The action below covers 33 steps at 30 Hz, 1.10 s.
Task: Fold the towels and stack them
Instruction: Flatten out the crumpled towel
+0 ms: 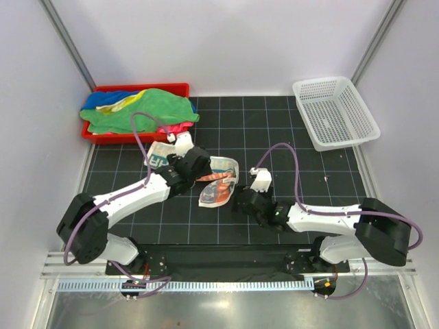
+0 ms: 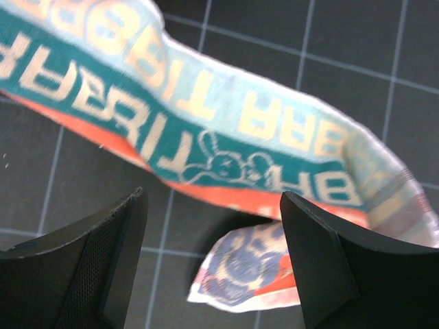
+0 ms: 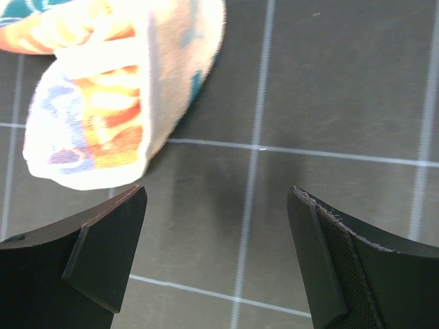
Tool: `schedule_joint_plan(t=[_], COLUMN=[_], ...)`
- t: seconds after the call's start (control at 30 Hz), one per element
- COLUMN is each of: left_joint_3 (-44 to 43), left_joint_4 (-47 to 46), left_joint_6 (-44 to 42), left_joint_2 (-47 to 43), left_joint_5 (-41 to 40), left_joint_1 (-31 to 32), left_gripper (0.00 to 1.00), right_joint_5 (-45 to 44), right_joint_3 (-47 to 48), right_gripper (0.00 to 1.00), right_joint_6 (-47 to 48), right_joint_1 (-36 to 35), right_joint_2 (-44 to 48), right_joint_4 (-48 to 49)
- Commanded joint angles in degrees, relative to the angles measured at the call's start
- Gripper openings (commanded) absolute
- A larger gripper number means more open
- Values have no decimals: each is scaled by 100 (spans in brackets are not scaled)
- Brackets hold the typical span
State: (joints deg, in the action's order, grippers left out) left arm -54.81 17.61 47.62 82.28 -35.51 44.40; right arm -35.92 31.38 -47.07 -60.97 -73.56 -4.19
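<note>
A cream towel with teal and orange letters [image 1: 218,179] lies crumpled on the black grid mat in the middle. My left gripper [image 1: 194,166] is over its middle, open; in the left wrist view the printed band [image 2: 206,130] runs above my open gripper [image 2: 214,260] and a loose corner hangs between the fingers, not pinched. My right gripper [image 1: 245,201] is open just right of the towel's near corner; in the right wrist view the towel [image 3: 110,103] is at the upper left, with bare mat at my gripper [image 3: 216,253]. More towels, green [image 1: 147,111], blue, yellow and pink, are piled at the back left.
The pile sits in a red tray [image 1: 180,88] at the back left. A white mesh basket [image 1: 335,112] stands at the back right. White walls close in the mat on three sides.
</note>
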Motion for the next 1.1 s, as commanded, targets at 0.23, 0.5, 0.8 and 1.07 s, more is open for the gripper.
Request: schedule_joint_plan(t=[0.23,0.5,0.8,1.07], left_joint_3=[963,1112,1393,1561], left_joint_4=[-231,-407,-784,-943], left_joint_6=[108,90,29,-15], left_joint_2=[-915,-942,-1074,-1170], left_joint_5=[176,307,659,905], left_joint_1=[-318,-476,-617,-714], left_gripper=[82,82,83,83], right_joint_5=[-776,-952,-820,-670], right_joint_3=[-8,544,606,677], right_gripper=[88,65,52,45], right_joint_6=[-576,-347,-207,-443], right_joint_1=[-345,-328,41,41], right_joint_2=[-510,-1213,-1301,-1556], right_joint_4=[1445,1447,1394,1184])
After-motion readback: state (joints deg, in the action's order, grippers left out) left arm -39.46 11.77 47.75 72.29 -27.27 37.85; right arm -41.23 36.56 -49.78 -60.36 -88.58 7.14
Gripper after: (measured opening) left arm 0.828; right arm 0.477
